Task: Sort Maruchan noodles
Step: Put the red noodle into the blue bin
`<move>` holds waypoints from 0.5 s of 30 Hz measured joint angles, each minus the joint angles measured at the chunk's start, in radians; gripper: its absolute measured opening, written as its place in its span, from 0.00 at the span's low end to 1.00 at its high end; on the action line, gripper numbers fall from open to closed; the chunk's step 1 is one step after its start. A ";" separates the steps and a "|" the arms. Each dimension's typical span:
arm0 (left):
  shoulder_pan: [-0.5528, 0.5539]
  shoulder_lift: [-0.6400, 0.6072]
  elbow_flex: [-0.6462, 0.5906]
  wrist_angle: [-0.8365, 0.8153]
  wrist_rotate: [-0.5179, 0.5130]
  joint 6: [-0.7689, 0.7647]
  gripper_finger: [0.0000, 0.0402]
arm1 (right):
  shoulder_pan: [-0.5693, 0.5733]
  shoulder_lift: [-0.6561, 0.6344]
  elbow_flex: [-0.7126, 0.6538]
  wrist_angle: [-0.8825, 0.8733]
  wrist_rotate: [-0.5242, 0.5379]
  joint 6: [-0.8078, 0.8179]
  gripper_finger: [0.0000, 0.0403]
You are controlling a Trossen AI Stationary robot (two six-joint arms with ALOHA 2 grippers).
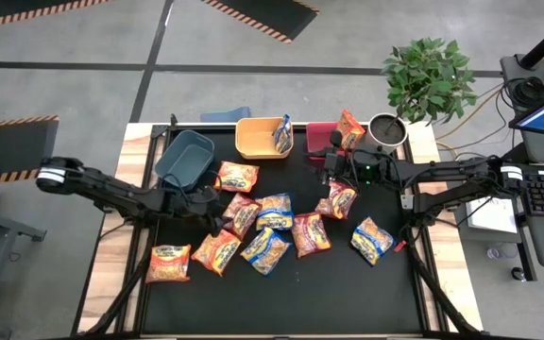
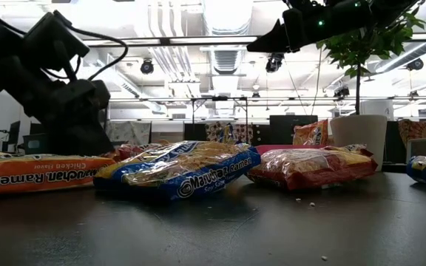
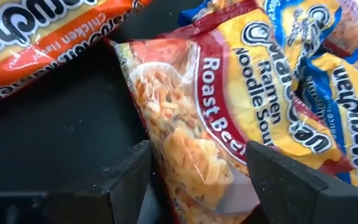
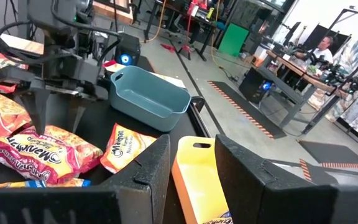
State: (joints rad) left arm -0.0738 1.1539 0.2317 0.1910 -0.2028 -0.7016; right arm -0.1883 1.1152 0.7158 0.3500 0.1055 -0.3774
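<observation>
yellow-orange noodle packets (image 1: 275,212) trimmed red or blue, blue bin (image 1: 183,157), yellow bin (image 1: 259,139)

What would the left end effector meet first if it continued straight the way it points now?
Most likely the red Roast Beef packet: it already lies between the open fingers of the left end effector, directly ahead, though contact is unclear.

Bright ceiling lights (image 2: 220,18) wash out the low view; arms there are dark silhouettes; the near table (image 2: 213,236) is blurred.
</observation>
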 joint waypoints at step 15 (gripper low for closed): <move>-0.002 0.116 0.003 0.072 0.001 0.009 0.58 | 0.000 0.000 0.000 0.000 0.000 0.003 0.29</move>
State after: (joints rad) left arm -0.0753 1.2698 0.2352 0.2634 -0.2020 -0.6930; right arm -0.1883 1.1152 0.7158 0.3500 0.1055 -0.3748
